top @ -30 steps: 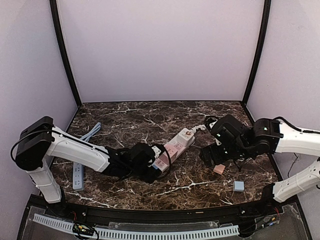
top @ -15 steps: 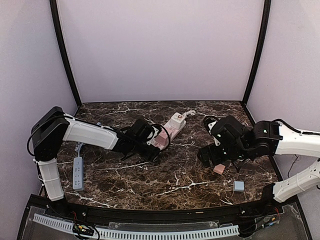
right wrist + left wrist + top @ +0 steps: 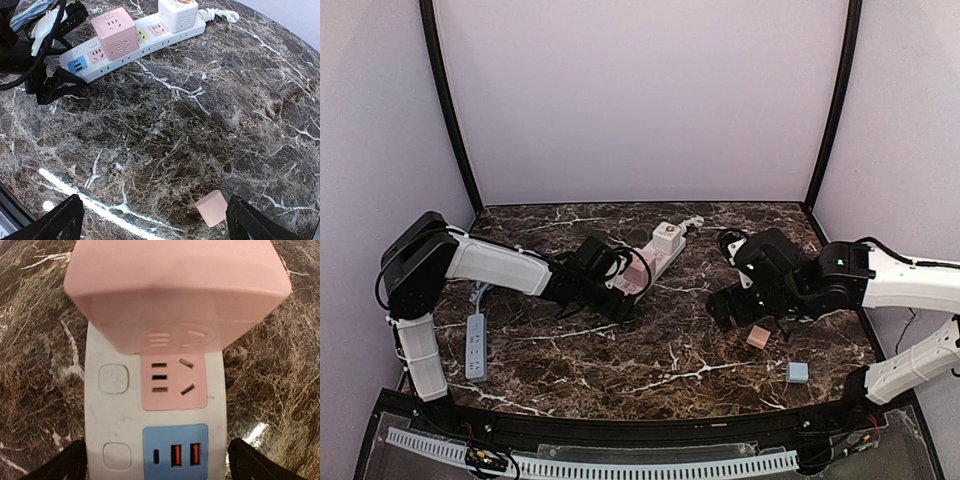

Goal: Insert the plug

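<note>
Left pincer (image 3: 156, 465) hangs open over the strip (image 3: 112, 407) at its blue end, centre-left in the top view; right pincer (image 3: 155, 212) hangs released, plug (image 3: 212, 208) on the desk (image 3: 210, 115) beside it.

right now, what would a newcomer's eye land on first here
A white power strip lies diagonally mid-table, a pink cube adapter plugged into it and the left gripper open around its end. A loose pink plug sits on the dark marble beside the open right gripper.
</note>
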Controlling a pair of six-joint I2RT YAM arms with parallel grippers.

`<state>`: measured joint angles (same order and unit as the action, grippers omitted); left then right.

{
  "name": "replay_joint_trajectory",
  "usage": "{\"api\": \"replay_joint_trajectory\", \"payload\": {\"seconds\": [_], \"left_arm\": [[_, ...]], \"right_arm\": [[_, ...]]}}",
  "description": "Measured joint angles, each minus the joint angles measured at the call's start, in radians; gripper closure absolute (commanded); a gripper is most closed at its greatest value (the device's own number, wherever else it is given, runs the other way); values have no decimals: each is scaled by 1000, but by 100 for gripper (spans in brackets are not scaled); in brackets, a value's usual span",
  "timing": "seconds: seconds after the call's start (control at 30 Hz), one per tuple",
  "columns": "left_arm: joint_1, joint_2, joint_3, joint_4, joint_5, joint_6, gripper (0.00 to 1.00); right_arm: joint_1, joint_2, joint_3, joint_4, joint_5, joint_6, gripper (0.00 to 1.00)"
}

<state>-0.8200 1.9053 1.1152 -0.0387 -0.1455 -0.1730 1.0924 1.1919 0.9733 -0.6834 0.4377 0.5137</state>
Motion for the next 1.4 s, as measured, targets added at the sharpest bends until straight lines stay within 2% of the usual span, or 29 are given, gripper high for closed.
{"api": "replay_joint_trajectory", "payload": {"seconds": [0.23,0.43,0.6,0.7,0.87,0.97,1.07,1.27,1.4], "left_arm": [[0,-135,-82,-39,-26,-45,1],[0,-368,-195,-72,-102,-94,1],[9,-568,-317,-132,-241,-145,1],[58,-669,-387,-175,-315,-179,1],[219,-772,-469,-205,-400,-213,1],[316,-764,-477,-199,-411,-205,1],[420,-689,-462,-179,-392,-174,1],[554,-430,-304,-181,-296,-89,1],[612,-330,-200,-179,-223,-43,1]], "right_arm": [[-1,7,5,38,0,-23,1],[-3,14,5,67,-1,-37,1],[-3,14,0,100,-11,-49,1],[-4,14,-12,125,-22,-57,1],[-5,14,-26,152,-47,-71,1],[-6,14,-28,168,-61,-79,1],[-7,14,-28,180,-76,-89,1],[-7,18,-30,197,-100,-98,1],[-8,23,-34,209,-111,-106,1]]}}
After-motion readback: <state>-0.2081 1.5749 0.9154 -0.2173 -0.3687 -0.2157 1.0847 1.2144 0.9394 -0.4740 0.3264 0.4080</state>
